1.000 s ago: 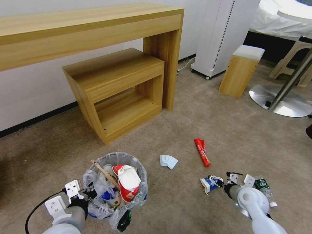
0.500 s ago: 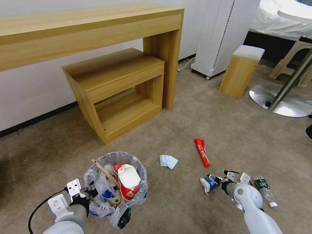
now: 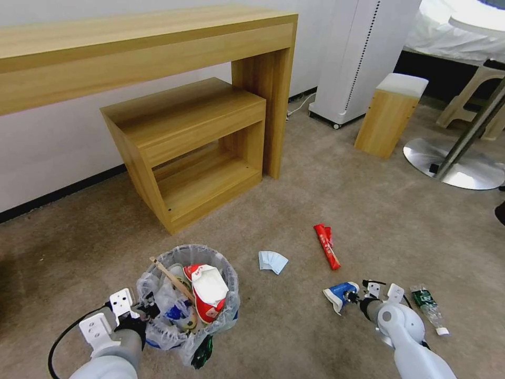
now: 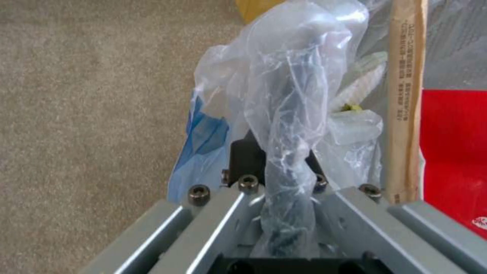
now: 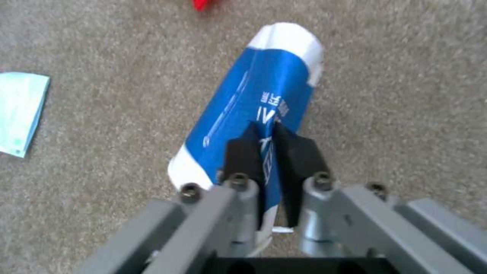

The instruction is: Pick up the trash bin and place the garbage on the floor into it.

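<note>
A red snack packet point(image 3: 326, 246), a pale blue tissue point(image 3: 272, 261) and a green-label plastic bottle point(image 3: 428, 307) lie scattered on the beige carpet point(image 3: 315, 200), near a wooden desk point(image 3: 137, 47) with a low shelf unit point(image 3: 189, 147) beneath it. The blue-white paper cup point(image 5: 253, 114) lies on its side between packet and bottle, its long axis running away from the right gripper point(image 5: 267, 152), whose black pads pinch its wall. The left gripper point(image 4: 276, 167) is clamped on the rim and bag liner of the trash bin point(image 3: 184, 300), which holds a white slipper point(image 3: 209, 289) and a wooden stick point(image 3: 171, 280).
</note>
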You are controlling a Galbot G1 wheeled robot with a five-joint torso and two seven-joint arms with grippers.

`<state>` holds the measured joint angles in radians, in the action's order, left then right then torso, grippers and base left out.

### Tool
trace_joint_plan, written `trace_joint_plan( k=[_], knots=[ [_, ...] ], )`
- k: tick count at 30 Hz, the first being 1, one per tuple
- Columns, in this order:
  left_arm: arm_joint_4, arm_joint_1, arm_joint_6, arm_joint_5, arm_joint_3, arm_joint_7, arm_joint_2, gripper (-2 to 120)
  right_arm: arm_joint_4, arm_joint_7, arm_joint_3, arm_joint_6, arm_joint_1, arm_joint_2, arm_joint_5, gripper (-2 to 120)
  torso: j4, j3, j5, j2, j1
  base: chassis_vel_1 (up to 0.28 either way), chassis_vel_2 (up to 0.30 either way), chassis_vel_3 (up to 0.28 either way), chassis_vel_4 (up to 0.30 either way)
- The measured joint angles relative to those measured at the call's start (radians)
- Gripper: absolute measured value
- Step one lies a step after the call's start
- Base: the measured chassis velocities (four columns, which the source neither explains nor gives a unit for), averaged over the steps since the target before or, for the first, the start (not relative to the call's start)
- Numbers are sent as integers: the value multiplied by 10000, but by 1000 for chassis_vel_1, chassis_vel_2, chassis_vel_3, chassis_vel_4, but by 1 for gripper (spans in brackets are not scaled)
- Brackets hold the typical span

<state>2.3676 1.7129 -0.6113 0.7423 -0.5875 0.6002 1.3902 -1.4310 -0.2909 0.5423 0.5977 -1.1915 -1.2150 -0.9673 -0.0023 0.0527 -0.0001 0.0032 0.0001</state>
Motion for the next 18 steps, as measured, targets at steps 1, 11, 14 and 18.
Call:
trace_joint_plan(
  k=[1, 11, 14, 18],
  knots=[
    [21, 41, 0, -24, 15, -1, -1, 0, -91, 79, 0, -60, -151, 13, 161, 0, 0, 0, 0, 0, 0, 0, 0, 0, 0],
    [195, 276, 26, -177, 155, -22, 85, 0, -3188, 2644, -24, -3201, -1545, 505, 993, 0, -2, 0, 0, 1, 0, 0, 0, 0, 0],
    [105, 284, 64, -368, 303, -91, 192, 0, -4351, 3964, -102, -4073, -1774, 694, 584, 0, -1, -1, -3, 0, 0, 0, 0, 0, 0],
    [7, 286, 102, -677, 591, -181, 409, 0, -5685, 6291, -538, -4991, -1786, 990, 134, 0, 0, -1, -2, 1, 0, 0, 0, 0, 0]
  ],
)
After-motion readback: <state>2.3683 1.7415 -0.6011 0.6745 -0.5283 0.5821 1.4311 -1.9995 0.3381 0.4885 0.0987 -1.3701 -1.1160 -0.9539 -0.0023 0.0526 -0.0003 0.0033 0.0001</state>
